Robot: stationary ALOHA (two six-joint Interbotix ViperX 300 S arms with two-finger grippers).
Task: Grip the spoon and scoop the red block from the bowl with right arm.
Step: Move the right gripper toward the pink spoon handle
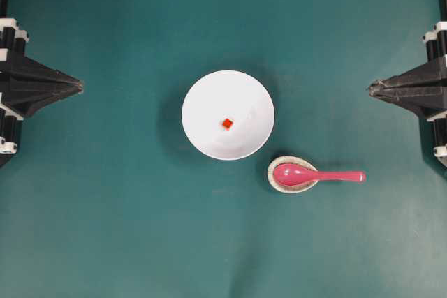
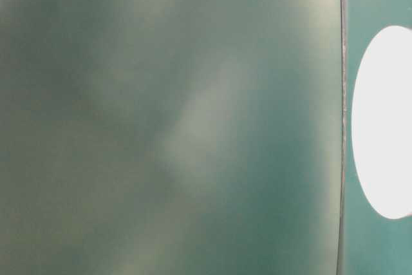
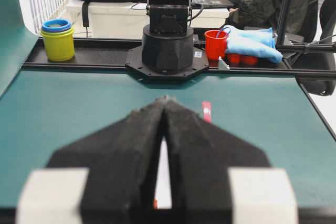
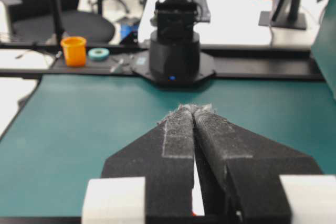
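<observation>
- We see the tiny red-orange cube (image 1: 227,123) lying inside the large glossy white bowl (image 1: 209,95) at the table's middle
- The glossy magenta-pink soup spoon (image 1: 314,174) rests in a small speckled dish (image 1: 274,180), just right of the bowl
- Our left gripper (image 1: 79,87) and right gripper (image 1: 371,88) sit pressed together, well apart from both
</observation>
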